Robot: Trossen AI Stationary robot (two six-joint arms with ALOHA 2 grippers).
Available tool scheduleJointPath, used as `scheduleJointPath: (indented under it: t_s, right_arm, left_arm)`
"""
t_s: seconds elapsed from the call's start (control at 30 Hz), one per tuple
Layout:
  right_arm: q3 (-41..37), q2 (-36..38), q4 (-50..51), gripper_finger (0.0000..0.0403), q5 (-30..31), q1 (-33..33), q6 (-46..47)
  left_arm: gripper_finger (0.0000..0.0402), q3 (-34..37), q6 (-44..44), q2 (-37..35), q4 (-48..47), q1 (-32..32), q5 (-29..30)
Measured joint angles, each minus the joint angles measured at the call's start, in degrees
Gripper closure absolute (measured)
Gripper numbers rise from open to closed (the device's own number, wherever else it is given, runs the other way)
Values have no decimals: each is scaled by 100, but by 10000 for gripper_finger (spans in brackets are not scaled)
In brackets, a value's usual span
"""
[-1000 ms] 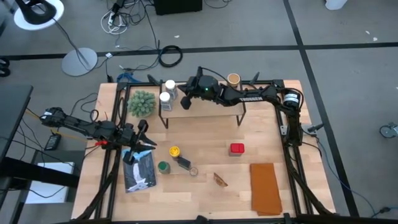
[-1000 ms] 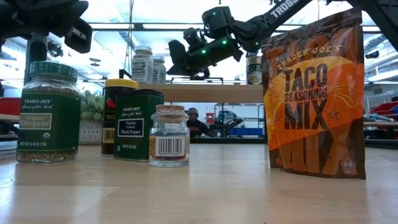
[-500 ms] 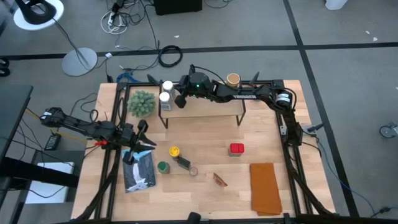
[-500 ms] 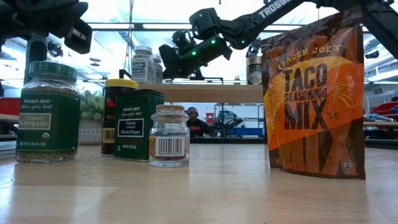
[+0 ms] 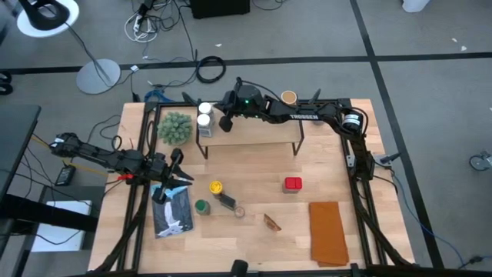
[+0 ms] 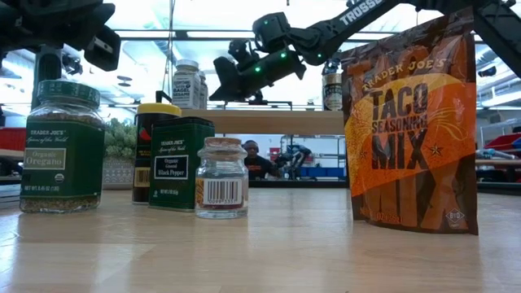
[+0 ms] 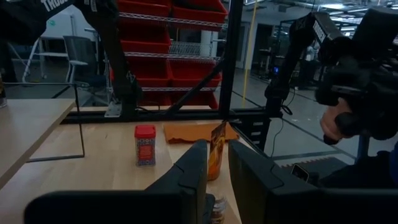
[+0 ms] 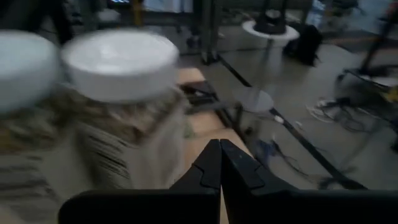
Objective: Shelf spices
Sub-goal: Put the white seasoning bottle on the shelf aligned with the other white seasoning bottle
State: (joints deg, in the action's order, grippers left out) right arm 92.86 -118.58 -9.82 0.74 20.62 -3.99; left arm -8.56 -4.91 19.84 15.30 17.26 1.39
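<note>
My right gripper (image 5: 225,120) is shut and reaches over the left end of the shelf's wood top (image 5: 257,135), right beside two white-lidded jars (image 5: 204,114) standing there. The right wrist view has those jars (image 8: 118,68) close beside the shut fingers (image 8: 219,155). A tan-topped cylinder (image 5: 288,97) stands on the shelf's far right part. On the table stand a red tin (image 5: 292,184), a yellow-lidded jar (image 5: 215,187), a green-lidded jar (image 5: 201,206), a dark box (image 5: 227,201) and a small glass jar (image 5: 240,211). My left gripper (image 5: 180,169) waits open at the table's left side. My right gripper's shut fingers (image 8: 219,155) come level from the table's right, along the shelf top, and end beside the nearer white-lidded jar (image 8: 118,68). Whether they touch its side, I cannot tell. Both jars stand upright on the plank.
A fuzzy green plant ball (image 5: 175,127) sits left of the shelf. A taco seasoning packet (image 5: 271,221) and an orange cloth (image 5: 329,231) lie near the front right. A printed bag (image 5: 171,211) lies under the left gripper. Bare tabletop (image 5: 254,173) shows in front of the shelf.
The right gripper has travelled along the shelf top toward the table's left and slightly toward the far edge, closing in on the two white-lidded jars. Its fingers have stayed shut.
</note>
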Motion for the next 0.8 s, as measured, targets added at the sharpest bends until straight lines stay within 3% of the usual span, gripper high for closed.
scheduleJointPath:
  t_s: [0.2, 0.6, 0.8]
  right_arm:
    - [-4, 165, 1009, 403, 92, -77, 380]
    - [-6, 203, 789, 403, -174, -367, 80]
    - [-6, 194, 518, 403, 793, -293, -123]
  left_arm:
    - [332, 0, -2, -2, -21, -1, 1]
    - [332, 0, 4, -1, 4, -1, 2]
    - [332, 0, 2, 0, 14, -2, 4]
